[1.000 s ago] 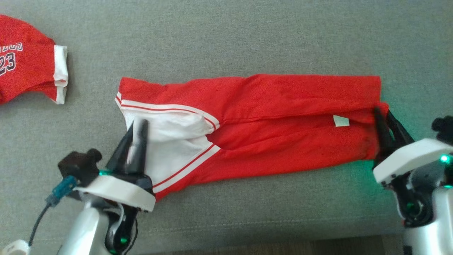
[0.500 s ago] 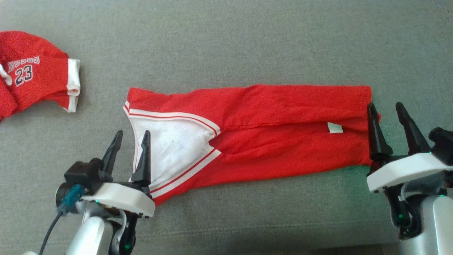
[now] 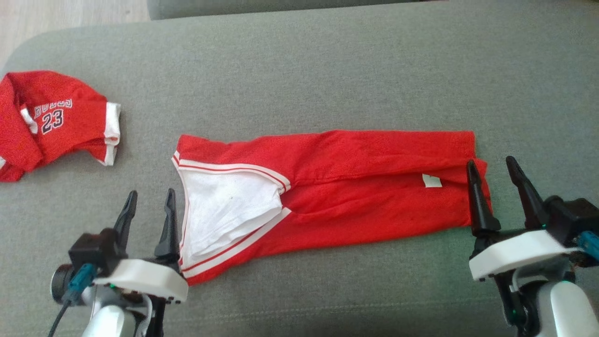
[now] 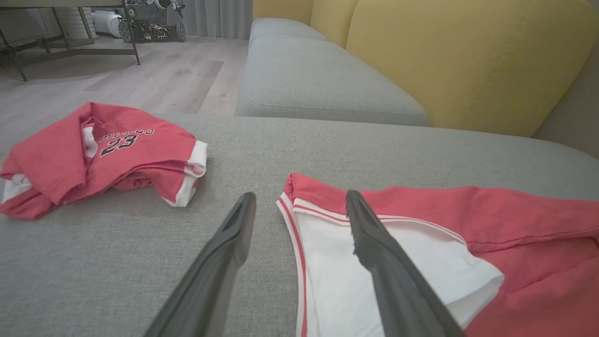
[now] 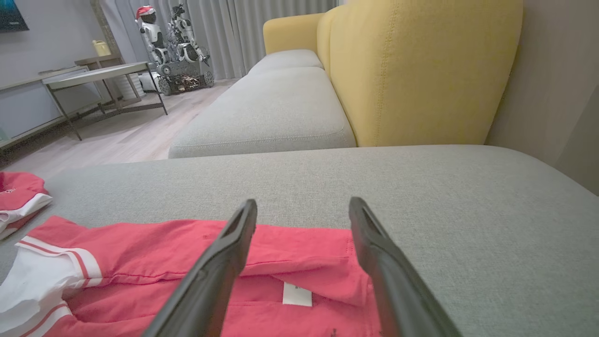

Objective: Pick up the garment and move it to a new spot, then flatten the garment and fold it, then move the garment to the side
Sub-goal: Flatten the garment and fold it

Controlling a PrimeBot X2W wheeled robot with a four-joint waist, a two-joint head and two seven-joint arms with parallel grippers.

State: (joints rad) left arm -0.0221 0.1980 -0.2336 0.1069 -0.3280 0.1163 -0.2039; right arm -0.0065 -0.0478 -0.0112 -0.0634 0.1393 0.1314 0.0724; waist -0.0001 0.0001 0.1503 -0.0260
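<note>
Fold stage, we judge: the garment point(image 3: 355, 187) lies mid-cushion on the grey sofa seat point(image 3: 299, 70) as a long strip, already doubled lengthwise. Its white panel point(image 3: 229, 206) is at the robot's left end and a small white label point(image 3: 431, 180) sits near the right end. It looks flat, with a ridge running along the middle.

The left pincer point(image 3: 152, 192) is spread wide and holds nothing. Its inner finger is just beside the trimmed left hem and the outer one is over bare seat. The right pincer point(image 3: 489, 161) is also spread wide and empty. One finger overlaps the garment's right end and the other is over bare seat. Neither tip touches the cloth.

The crosswise fold is not yet done, and neither is the move to the side.

For the next move we think one pincer has to nip an end through all its layers, low at the hem. It then carries that end over to the other, keeping the edges lined up. The loose white flap could slip out of a shallow grip.

A second red jersey point(image 3: 56, 117) with the number 23 lies crumpled well apart at far left, and the folded garment should be kept off it.
</note>
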